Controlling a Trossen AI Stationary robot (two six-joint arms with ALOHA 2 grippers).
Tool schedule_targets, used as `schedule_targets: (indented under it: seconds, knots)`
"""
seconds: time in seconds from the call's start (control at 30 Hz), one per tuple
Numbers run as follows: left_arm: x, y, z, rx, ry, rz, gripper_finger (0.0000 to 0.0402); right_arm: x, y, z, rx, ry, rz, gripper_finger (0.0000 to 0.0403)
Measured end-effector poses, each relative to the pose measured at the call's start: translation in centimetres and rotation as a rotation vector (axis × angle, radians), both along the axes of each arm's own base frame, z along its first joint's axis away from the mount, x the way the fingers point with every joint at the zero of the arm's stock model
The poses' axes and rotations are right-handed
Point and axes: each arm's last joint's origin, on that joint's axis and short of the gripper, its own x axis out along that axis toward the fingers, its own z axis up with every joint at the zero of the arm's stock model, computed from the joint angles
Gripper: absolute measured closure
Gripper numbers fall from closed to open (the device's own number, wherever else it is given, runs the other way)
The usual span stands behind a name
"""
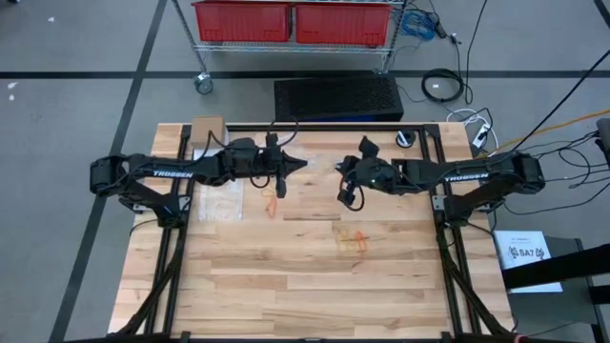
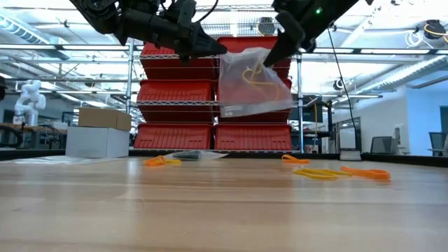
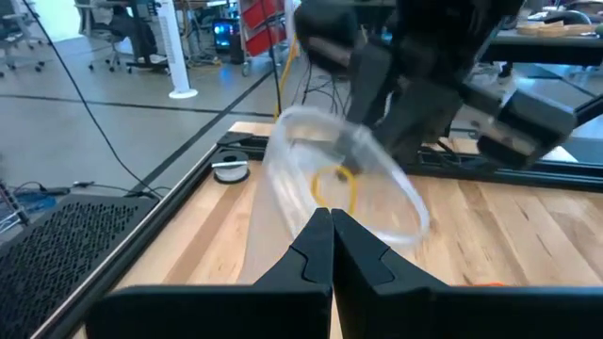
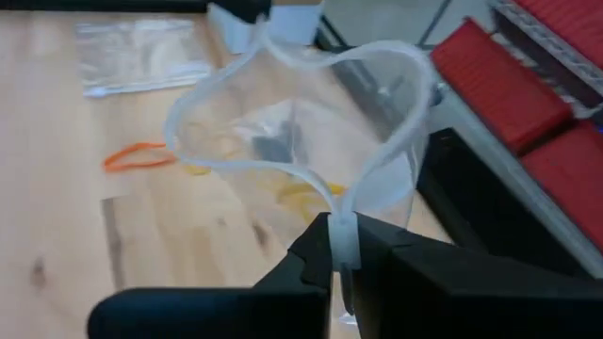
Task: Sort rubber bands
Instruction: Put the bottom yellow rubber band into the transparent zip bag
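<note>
Rubber bands [image 2: 255, 78], pale yellow, sit inside a clear plastic bag [image 2: 250, 84] that both arms hold up off the surface [image 1: 315, 276]. Left gripper [image 3: 332, 247]: fingers pressed together, pinching one edge of the bag mouth. Right gripper [image 4: 341, 254]: fingers likewise clamped tight on the opposite rim, white bag edge caught between them. Bag mouth is stretched open between the two grips; in the right wrist view it forms a wide loop with yellow bands and a dark shape visible through the film, the dark shape too blurred to name.

In the high view the bag itself is almost impossible to make out between the two grippers; only the arms show, meeting over the far half of the surface. How many bands are in the bag cannot be told.

On the surface below: orange rubber bands [image 1: 270, 202] near the left arm, and a loose cluster of orange and yellow bands [image 1: 353, 240] nearer the middle right. The low view shows these as orange band [image 2: 162, 161] at left and yellow band [image 2: 318, 173] and orange ones at right, lying flat.

More clear bags [image 1: 217, 198] lie flat under the left arm, partly covered by it. A cardboard box [image 1: 207, 128] sits at the far left corner. Red bins [image 2: 210, 91] on a wire rack stand behind the surface.
</note>
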Motion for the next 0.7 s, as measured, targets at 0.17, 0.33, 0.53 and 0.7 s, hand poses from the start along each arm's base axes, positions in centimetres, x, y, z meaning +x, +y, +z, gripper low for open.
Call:
schedule_targets:
  seconds: [0.17, 0.33, 0.53, 0.7]
  knots:
    - [-0.1, 0.0, -0.2, 0.014, 0.036, 0.083, 0.0402, 0.1, -0.1, -1.0, 0.100, 0.043, 0.031, 0.0401]
    - [-0.4, 0.4, -0.2, 0.002, 0.053, 0.113, 0.0402, -1.2, 0.0, -1.0, 0.190, 0.076, -0.041, 0.0401]
    - [0.0, -0.2, -0.7, -0.046, 0.056, 0.076, 0.0402, -1.1, -0.1, -1.1, 0.243, 0.065, -0.026, 0.0401]
    - [0.8, -0.9, -1.4, -0.054, 0.059, 0.049, 0.0402, -0.4, -0.8, -1.4, 0.240, 0.052, -0.027, 0.0401]
